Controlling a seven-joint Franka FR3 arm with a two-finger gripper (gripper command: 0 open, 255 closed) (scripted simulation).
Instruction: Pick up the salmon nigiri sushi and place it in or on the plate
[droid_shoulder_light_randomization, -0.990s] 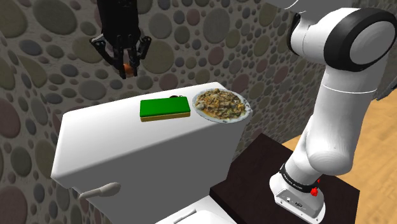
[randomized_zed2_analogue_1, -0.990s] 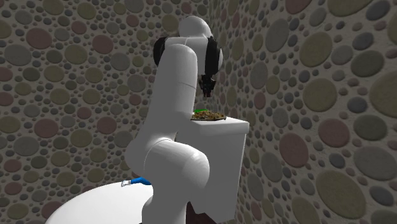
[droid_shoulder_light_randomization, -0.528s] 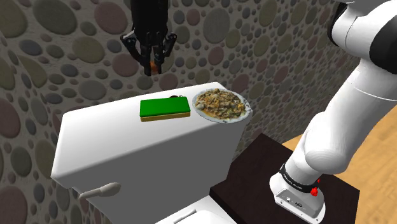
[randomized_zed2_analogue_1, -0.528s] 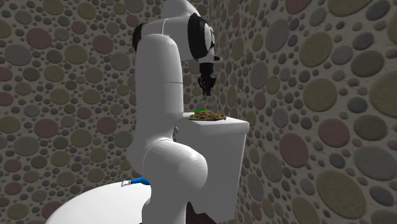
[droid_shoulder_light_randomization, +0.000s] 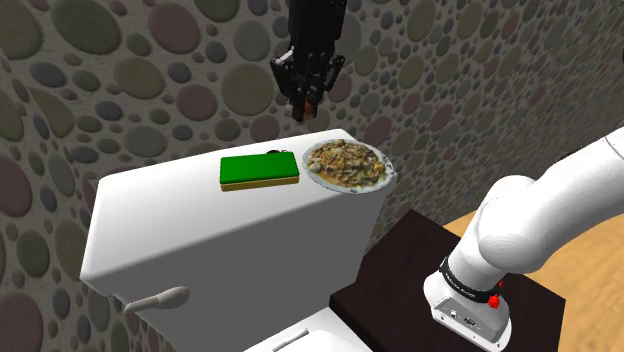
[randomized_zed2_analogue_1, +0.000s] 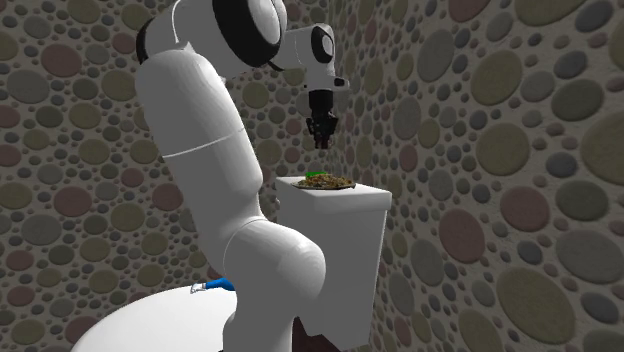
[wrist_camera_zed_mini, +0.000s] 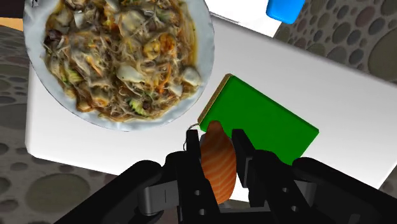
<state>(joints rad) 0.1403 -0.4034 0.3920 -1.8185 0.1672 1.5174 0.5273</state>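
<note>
My black gripper (droid_shoulder_light_randomization: 305, 100) hangs in the air above the white toilet tank lid (droid_shoulder_light_randomization: 200, 215), shut on the orange salmon nigiri sushi (wrist_camera_zed_mini: 218, 164). In the wrist view the sushi is clasped between both fingers. The plate (droid_shoulder_light_randomization: 382, 178), heaped with noodles, rests on the tank's end at the shoulder view's right; the gripper is above and a little left of it. The plate (wrist_camera_zed_mini: 203, 38) and the gripper (randomized_zed2_analogue_1: 321, 138) above the tank also appear in the wrist and second exterior views.
A green-topped yellow sponge (droid_shoulder_light_randomization: 259, 170) lies on the tank lid beside the plate, below the gripper. A pebble-patterned wall (droid_shoulder_light_randomization: 120, 80) stands close behind the tank. The flush lever (droid_shoulder_light_randomization: 160, 298) sticks out at the tank's front. A dark stand (droid_shoulder_light_randomization: 420, 270) holds the arm's base.
The gripper, still holding the sushi, has travelled toward the shoulder view's right, from above the tank's left part to near the plate. The arm has swung with it.
</note>
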